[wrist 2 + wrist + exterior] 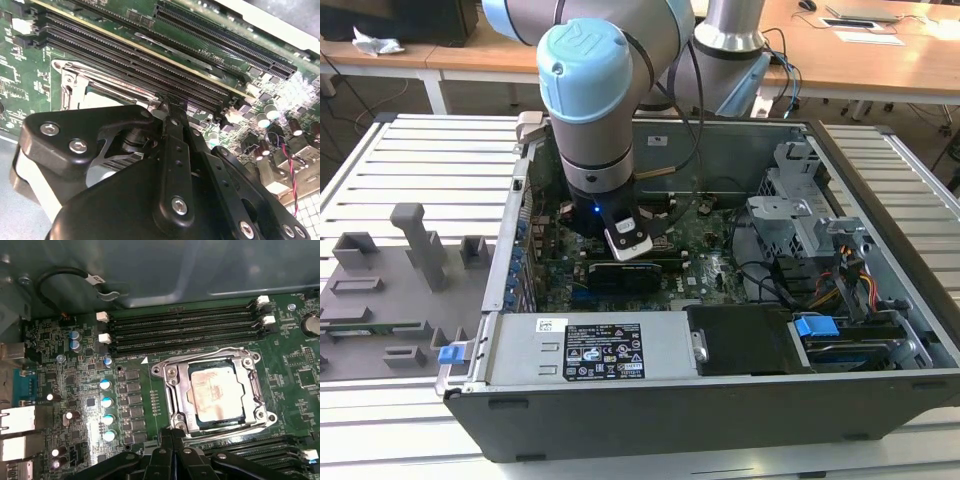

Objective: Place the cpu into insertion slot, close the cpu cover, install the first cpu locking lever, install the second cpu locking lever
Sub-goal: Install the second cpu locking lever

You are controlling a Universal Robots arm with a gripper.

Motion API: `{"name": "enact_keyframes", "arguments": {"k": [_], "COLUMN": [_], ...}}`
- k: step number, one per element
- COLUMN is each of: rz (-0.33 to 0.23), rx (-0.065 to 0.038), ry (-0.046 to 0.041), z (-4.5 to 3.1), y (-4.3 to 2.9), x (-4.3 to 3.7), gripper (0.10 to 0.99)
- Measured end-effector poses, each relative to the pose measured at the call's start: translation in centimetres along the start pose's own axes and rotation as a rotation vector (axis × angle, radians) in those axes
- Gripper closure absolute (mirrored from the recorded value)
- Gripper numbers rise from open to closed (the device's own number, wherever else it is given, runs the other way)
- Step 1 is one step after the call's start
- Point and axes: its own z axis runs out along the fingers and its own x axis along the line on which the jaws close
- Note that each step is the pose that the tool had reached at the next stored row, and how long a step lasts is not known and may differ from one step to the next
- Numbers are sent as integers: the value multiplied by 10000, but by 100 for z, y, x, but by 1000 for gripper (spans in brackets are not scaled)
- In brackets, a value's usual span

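Gripper (172, 432): we read its two fingertips as pressed together with no gap, nothing visibly pinched between them; in both wrist views the tips meet just beside one edge of the insertion slot (212, 390). In the exterior view the arm reaches down into the open computer case (880, 200), over the motherboard (130, 390).

The cpu (215, 390) lies flat in the slot, pale pink face up. The cpu cover (172, 387) looks lowered around it, the chip showing through its window. We judge placement and cover closing done, no lever in hand.

Key relation: the socket sits directly ahead of the fingertips, the nearest frame edge close to them, whether touching we cannot tell. A thin metal bar, likely a locking lever (225, 426), runs along that near edge, crosswise to the fingers' reach. Whether it is latched we cannot tell.

Counts: one cpu, one slot, one cover, one gripper. Memory slots (185, 327) at the far side of the socket: four, long axes parallel to the lever
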Motion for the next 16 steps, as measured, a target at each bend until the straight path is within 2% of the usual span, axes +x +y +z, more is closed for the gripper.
{"name": "enact_keyframes", "arguments": {"k": [4,7,13,14,15,16], "rz": [-1,0,11,14,26,34], "rx": [2,-1,7,31,122,169], "ry": [1,-2,-3,-8,-25,-31], "z": [-2,-37,-215,-230,-229,-227], "y": [-1,8,54,59,62,65], "x": [4,2,-12,-18,-40,-62], "gripper": [980,980,980,980,980,980]}}
